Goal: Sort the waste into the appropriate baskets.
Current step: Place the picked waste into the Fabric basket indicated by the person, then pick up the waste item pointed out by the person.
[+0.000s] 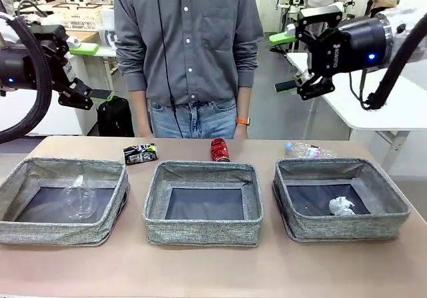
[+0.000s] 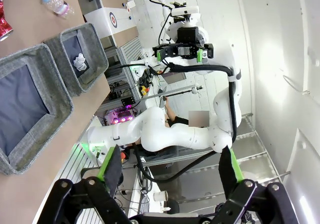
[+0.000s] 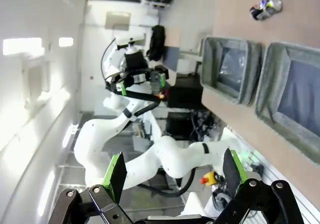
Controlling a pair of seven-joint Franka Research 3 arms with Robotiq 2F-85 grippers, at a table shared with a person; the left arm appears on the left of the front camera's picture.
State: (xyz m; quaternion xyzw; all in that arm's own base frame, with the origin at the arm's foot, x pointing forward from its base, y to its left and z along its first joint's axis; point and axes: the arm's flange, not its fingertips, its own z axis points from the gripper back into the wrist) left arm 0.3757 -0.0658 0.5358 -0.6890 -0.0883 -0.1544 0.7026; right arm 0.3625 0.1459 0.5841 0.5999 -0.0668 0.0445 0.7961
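Observation:
Three grey baskets stand in a row. The left basket point(image 1: 60, 233) holds a clear plastic cup point(image 1: 80, 201), the middle basket point(image 1: 203, 231) shows a bare dark bottom, and the right basket point(image 1: 347, 226) holds a crumpled white paper ball point(image 1: 341, 207). On the table behind them lie a crushed black printed can point(image 1: 139, 153), a crushed red can point(image 1: 219, 149) and a clear plastic bottle point(image 1: 303, 150). My left gripper point(image 1: 93, 71) hangs open and empty, high at the left. High at the right, my right gripper point(image 1: 283, 61) is open and empty too. Both are far above the waste.
A person in a grey shirt point(image 1: 190, 45) stands at the table's far edge, arms at the sides. A white table point(image 1: 400, 105) stands at the right behind my right arm. Bare tabletop point(image 1: 213, 271) runs in front of the baskets.

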